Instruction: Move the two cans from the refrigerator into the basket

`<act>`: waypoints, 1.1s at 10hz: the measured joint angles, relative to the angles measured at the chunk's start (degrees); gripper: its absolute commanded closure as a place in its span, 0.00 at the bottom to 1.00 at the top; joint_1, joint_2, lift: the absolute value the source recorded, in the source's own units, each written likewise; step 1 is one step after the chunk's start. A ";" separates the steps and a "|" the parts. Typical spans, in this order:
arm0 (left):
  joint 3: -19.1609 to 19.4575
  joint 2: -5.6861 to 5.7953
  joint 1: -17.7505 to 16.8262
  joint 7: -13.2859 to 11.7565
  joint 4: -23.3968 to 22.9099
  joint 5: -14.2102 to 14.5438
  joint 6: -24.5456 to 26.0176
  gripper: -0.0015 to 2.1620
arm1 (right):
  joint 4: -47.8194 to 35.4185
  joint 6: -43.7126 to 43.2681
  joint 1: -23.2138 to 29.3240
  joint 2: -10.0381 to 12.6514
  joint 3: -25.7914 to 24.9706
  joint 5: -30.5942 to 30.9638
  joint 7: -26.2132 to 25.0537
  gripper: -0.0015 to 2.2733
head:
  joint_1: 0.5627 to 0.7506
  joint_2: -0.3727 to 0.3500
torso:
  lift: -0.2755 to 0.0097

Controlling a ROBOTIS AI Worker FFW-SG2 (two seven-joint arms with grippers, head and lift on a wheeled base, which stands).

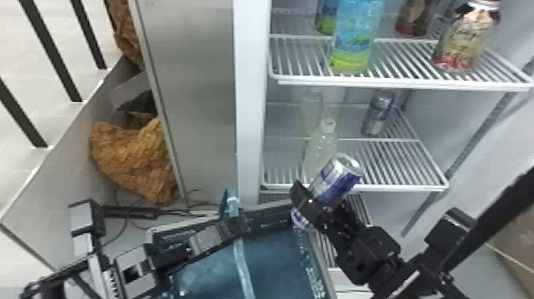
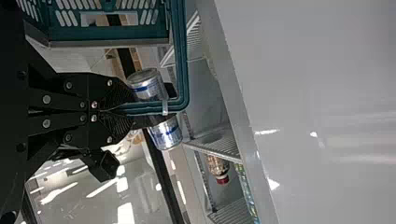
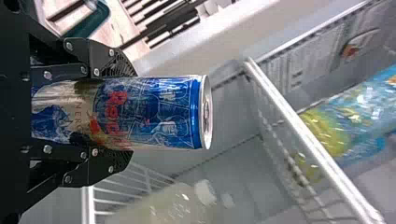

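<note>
In the head view my right gripper (image 1: 322,203) is shut on a blue-and-silver can (image 1: 337,177), tilted just in front of the middle shelf. The right wrist view has this can (image 3: 159,112) between the fingers of the right gripper (image 3: 133,113). A second can (image 1: 378,113) stands toward the back of the middle shelf. My left gripper (image 1: 228,230) is shut on the handle of the teal basket (image 1: 278,262), low and left of the held can. In the left wrist view the left gripper (image 2: 126,110) grips the handle (image 2: 182,56), with the held can (image 2: 166,133) behind it.
Two pale bottles (image 1: 322,143) stand on the middle shelf (image 1: 397,175), left of the second can. Several bottles rest on the upper shelf (image 1: 397,81), above it. The refrigerator's side wall (image 1: 250,119) rises behind the left gripper. Brown wrinkled material (image 1: 135,159) lies farther left.
</note>
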 measured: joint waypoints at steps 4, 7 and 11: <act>0.00 0.02 -0.14 0.00 0.00 0.00 -0.25 0.56 | 0.13 5.49 0.75 0.00 1.71 -1.06 2.29 0.51 | 0.70 0.52 | 0.20; 0.00 -0.02 -0.21 0.00 0.00 0.00 -0.28 0.56 | 1.26 7.95 0.51 0.05 2.25 -1.84 4.25 0.15 | 0.70 0.56 | 0.20; -0.11 -0.02 -0.26 -0.01 0.00 0.00 -0.28 0.56 | 2.56 5.17 0.35 0.55 1.53 -2.94 4.33 0.05 | 0.70 0.54 | 0.20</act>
